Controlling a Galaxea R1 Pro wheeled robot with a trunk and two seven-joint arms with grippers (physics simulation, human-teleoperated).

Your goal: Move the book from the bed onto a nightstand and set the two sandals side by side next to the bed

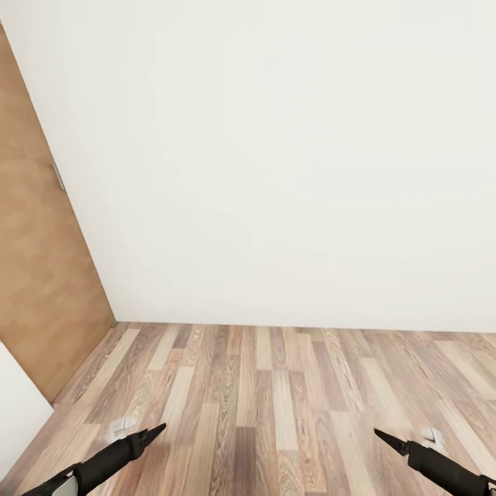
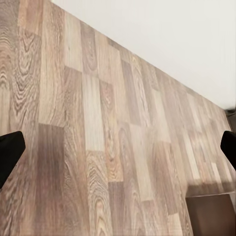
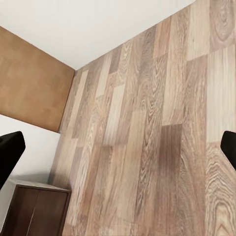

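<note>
Head view: two pincers, left pincer [image 1: 157,431] and right pincer [image 1: 381,435], over plank floor [image 1: 275,393] near one wooden door [image 1: 41,275]; wrist views show fingers apart.

a light wood-plank floor [image 1: 275,399] runs up to a plain white wall [image 1: 289,172], its boards bare. a dark brown cabinet [image 3: 34,209] stands on the planks near a brown door [image 1: 34,275].

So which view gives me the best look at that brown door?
The head view: the door runs tall along the left wall, handle visible. The right wrist view catches a plain brown stretch of it beside the floor.
</note>
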